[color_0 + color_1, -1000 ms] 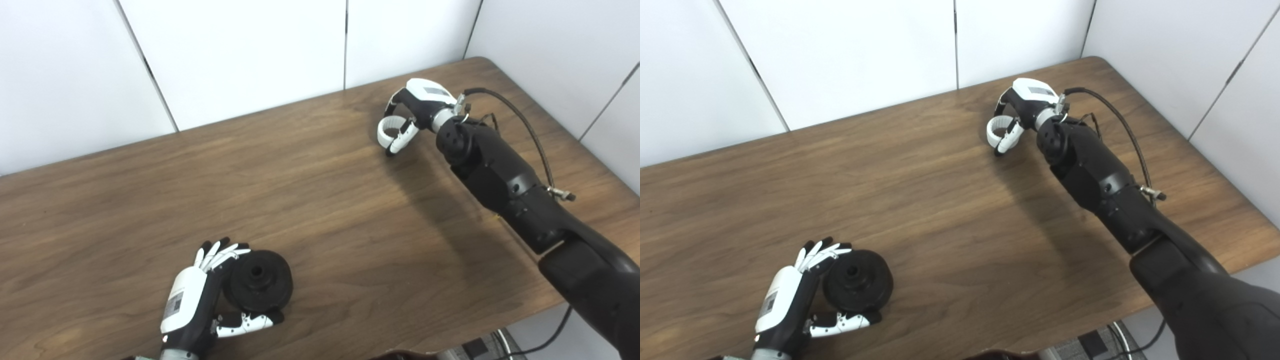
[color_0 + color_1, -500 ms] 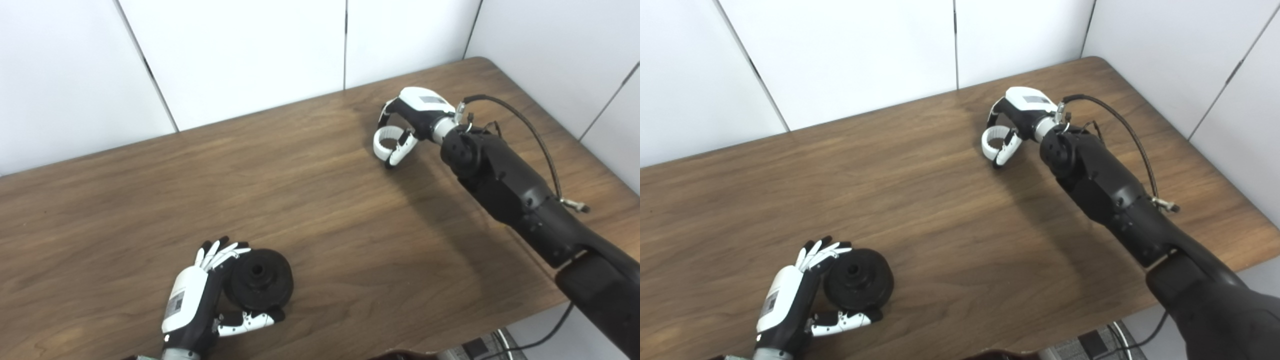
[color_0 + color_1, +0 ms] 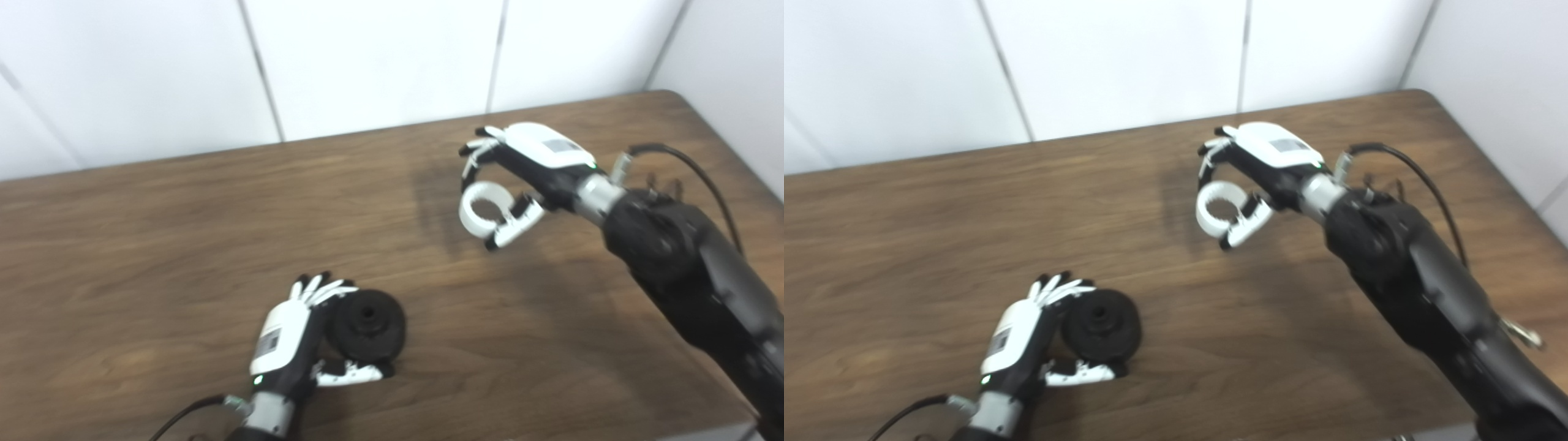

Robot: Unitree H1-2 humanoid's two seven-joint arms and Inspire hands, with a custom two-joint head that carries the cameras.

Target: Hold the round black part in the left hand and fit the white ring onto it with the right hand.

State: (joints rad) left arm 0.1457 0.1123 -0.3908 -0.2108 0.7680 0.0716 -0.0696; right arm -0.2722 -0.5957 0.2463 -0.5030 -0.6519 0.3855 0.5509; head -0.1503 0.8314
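Note:
The round black part (image 3: 367, 324) lies flat on the wooden table (image 3: 153, 245) near the front, its centre hole facing up. My left hand (image 3: 300, 343) is shut on it, fingers behind it and thumb under its front. My right hand (image 3: 520, 177) is shut on the white ring (image 3: 481, 210) and holds it above the table, up and to the right of the black part. Both also show in the right eye view: the ring (image 3: 1216, 209) and the black part (image 3: 1101, 331) are well apart.
White wall panels (image 3: 367, 61) stand behind the table's back edge. A black cable (image 3: 692, 165) loops over my right forearm. The table's right corner (image 3: 674, 98) is near my right arm.
The camera has shifted, so the whole picture moved. My right hand has lifted the white ring off the table and brought it towards the left hand. The left hand still holds the black part.

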